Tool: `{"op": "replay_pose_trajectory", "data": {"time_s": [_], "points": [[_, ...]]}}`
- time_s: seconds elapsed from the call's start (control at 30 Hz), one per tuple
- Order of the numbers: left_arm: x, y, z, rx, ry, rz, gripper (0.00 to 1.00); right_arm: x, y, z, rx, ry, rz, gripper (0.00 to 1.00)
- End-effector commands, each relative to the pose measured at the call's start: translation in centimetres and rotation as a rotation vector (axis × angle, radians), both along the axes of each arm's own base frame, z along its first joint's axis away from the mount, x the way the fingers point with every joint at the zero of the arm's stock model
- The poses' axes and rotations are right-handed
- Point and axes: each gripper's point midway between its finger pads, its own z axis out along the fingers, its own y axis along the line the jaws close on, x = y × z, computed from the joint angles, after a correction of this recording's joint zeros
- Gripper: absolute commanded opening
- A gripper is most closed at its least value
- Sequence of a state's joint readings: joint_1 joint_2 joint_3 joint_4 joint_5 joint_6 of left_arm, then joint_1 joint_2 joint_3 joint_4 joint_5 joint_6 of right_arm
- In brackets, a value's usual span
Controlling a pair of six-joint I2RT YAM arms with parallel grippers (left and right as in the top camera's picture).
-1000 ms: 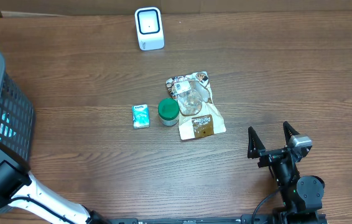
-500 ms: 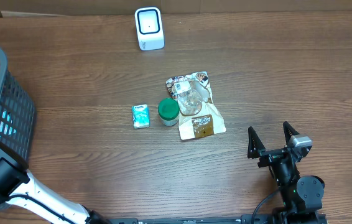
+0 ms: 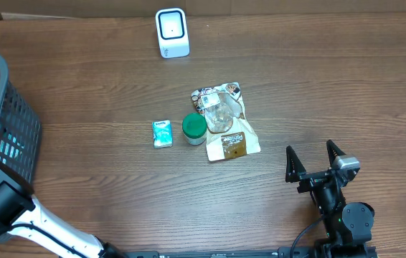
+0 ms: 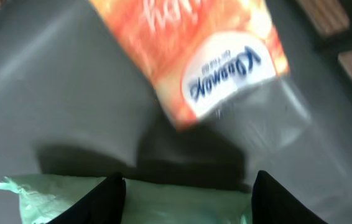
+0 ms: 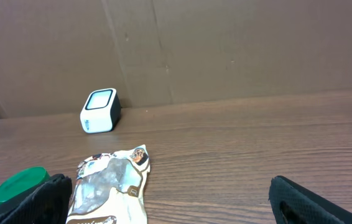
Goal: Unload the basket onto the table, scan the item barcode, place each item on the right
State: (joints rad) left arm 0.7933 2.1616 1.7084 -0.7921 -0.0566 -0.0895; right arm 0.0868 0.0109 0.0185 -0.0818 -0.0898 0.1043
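- Our left gripper (image 4: 188, 186) sits half open and empty in the basket (image 3: 6, 115) at the table's (image 3: 318, 79) left edge
- The orange bag (image 4: 194, 56) lies just ahead, slanted
- Our right gripper (image 3: 309, 148), wide open, is far off

Scanner (image 3: 172, 32) at worktop (image 3: 318, 79) far edge, centre. Basket (image 3: 2, 122) at left edge. Mid-worktop row, left to right: small packet (image 3: 161, 133), tub (image 3: 194, 129), pouch (image 3: 224, 122); tub touching pouch. Right tool (image 3: 309, 149) near front right.
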Motion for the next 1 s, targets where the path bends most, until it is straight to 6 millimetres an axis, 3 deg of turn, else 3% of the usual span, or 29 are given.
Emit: {"op": "replay_pose_trajectory", "data": {"time_s": [0.0, 0.07, 0.13, 0.33, 0.47, 0.63, 0.97], "points": [[0.2, -0.5, 3.6, 0.013, -0.058, 0.016, 0.56, 0.0, 0.0, -0.2, 0.003, -0.002, -0.001, 1.00], [-0.2, -1.0, 3.2, -0.007, -0.030, 0.001, 0.61, 0.0, 0.0, -0.2, 0.003, -0.002, -0.001, 1.00], [-0.9, -1.8, 2.1, -0.046, 0.007, 0.000, 0.62, 0.0, 0.0, -0.2, 0.003, -0.002, -0.001, 1.00], [-1.7, -3.3, 1.5, -0.097, 0.053, 0.008, 0.62, 0.0, 0.0, -0.2, 0.003, -0.002, -0.001, 1.00], [-2.3, -3.6, 0.1, -0.100, 0.072, 0.011, 0.70, 0.0, 0.0, -0.2, 0.003, -0.002, -0.001, 1.00], [-4.1, -4.2, -3.6, -0.082, 0.128, 0.024, 0.67, 0.0, 0.0, -0.2, 0.003, -0.002, -0.001, 1.00], [-7.3, -6.6, -6.1, -0.146, 0.238, 0.016, 0.60, 0.0, 0.0, -0.2, 0.003, -0.002, -0.001, 1.00]]}}
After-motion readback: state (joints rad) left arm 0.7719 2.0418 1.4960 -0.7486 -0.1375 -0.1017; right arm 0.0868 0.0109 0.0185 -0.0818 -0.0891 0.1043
